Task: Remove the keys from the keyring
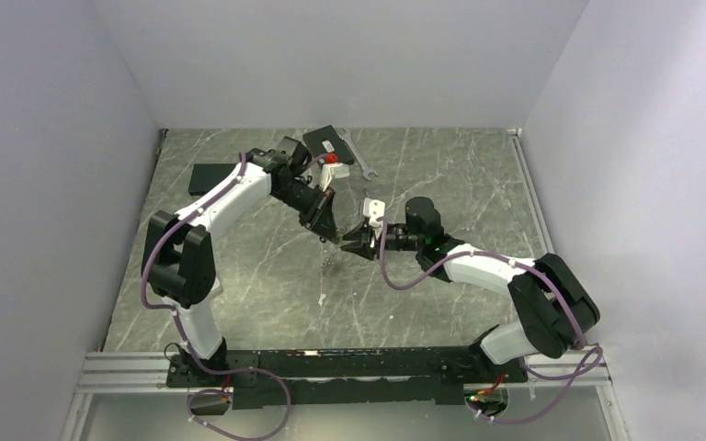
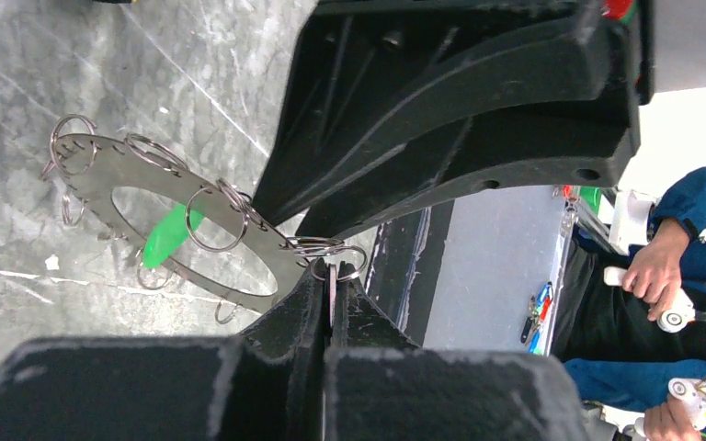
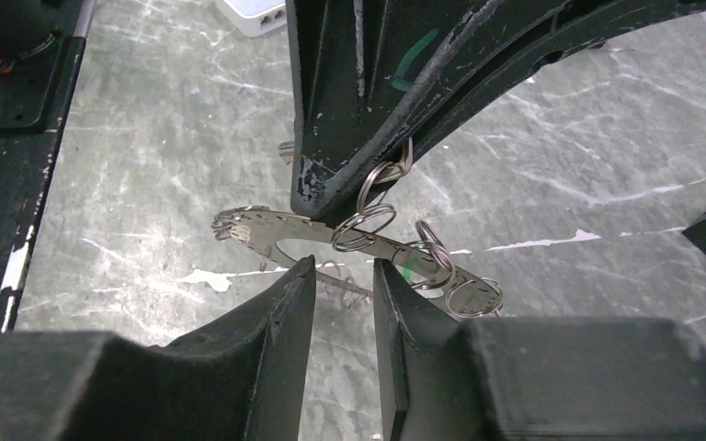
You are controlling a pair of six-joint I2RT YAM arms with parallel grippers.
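- Left wrist view: left pincer (image 2: 333,299) is pressed together on what looks like one of the keys (image 2: 338,272) at the rim of the keyring (image 2: 92,170). The contact is partly hidden by the fingers.
- The hoop hangs tilted from that pinch. More keys fringe the keyring's rim, and a green tag (image 2: 170,234) lies across its opening.
- Right wrist view: right pincer (image 3: 341,273) is spread and holds nothing. It sits just below the keyring's rim, not touching it.
- Top view: the keyring hangs between both pincers, above the bench (image 1: 239,303).
- Step, as I read it: left anchors one key while right lines up to grab. Every key I can see is on the hoop.
- Next move calls for right to close on the keyring's flat band beside the pinched key, then work the two apart without twisting.
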